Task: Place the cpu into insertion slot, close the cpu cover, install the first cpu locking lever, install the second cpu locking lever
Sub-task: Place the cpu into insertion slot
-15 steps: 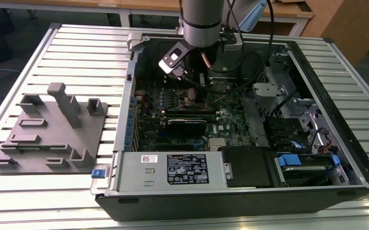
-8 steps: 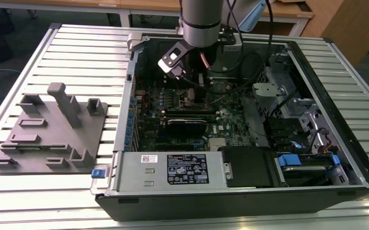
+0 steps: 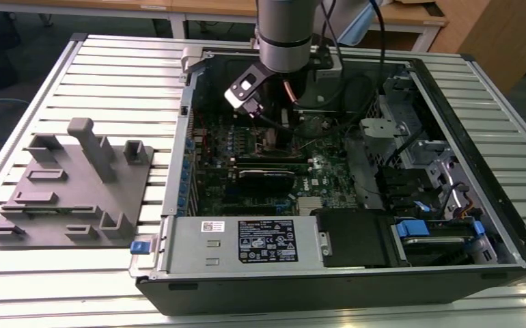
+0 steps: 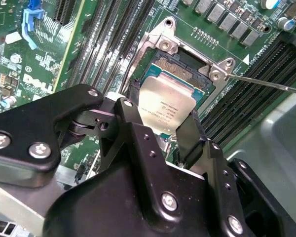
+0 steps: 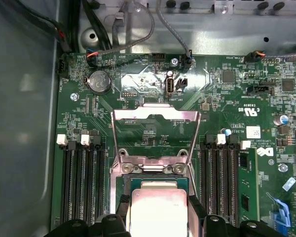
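1. Slatted metal table [image 3: 80, 61] carries an open computer case [image 3: 336, 287]; the arm [image 3: 286, 27] stands vertical at its twelve o'clock end.
2. The gripper [image 4: 163, 118] clamps the cpu [image 4: 170, 98] just over the insertion slot [image 4: 185, 64], with the cpu cover [image 5: 155, 114] raised open.

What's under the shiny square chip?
The insertion slot: its dark bed and silver rim peek out past the cpu held by the gripper. The part directly beneath is hidden.

Ribbed aluminium tabletop [image 3: 108, 68] is filling the exterior view; wooden desks [image 3: 199, 8] are standing behind it, a wooden cabinet [image 3: 498, 34] is sitting at the exterior view's right, and grey floor [image 3: 3, 102] is showing left.
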Motion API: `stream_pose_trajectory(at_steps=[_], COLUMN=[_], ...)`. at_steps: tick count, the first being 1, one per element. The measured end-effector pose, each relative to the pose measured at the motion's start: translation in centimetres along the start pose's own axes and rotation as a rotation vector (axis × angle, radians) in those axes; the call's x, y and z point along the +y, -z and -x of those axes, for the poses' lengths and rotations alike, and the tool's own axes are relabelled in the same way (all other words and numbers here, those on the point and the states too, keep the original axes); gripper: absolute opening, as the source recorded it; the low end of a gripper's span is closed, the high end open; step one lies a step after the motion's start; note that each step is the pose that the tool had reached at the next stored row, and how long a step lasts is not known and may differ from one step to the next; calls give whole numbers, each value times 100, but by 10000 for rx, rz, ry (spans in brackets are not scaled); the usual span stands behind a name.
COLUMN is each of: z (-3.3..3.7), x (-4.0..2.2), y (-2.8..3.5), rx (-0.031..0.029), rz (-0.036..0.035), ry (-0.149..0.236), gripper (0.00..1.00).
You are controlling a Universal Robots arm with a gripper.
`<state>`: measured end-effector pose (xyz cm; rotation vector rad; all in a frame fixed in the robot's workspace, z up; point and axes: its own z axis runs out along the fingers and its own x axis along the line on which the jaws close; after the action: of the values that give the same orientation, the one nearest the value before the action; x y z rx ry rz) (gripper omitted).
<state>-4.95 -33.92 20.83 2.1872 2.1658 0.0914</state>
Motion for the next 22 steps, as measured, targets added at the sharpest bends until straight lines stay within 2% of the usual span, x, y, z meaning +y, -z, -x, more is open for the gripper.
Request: stream_pose_trajectory(at_steps=[7, 15, 19, 22], z=[-1, -27, -32, -33], x=[-7, -20, -25, -27], y=[-61, -83, -127, -137], rx=[0, 10, 8, 7], rz=[0, 1, 1, 0], ry=[-2, -2, -2, -2], gripper=[54, 54, 54, 54])
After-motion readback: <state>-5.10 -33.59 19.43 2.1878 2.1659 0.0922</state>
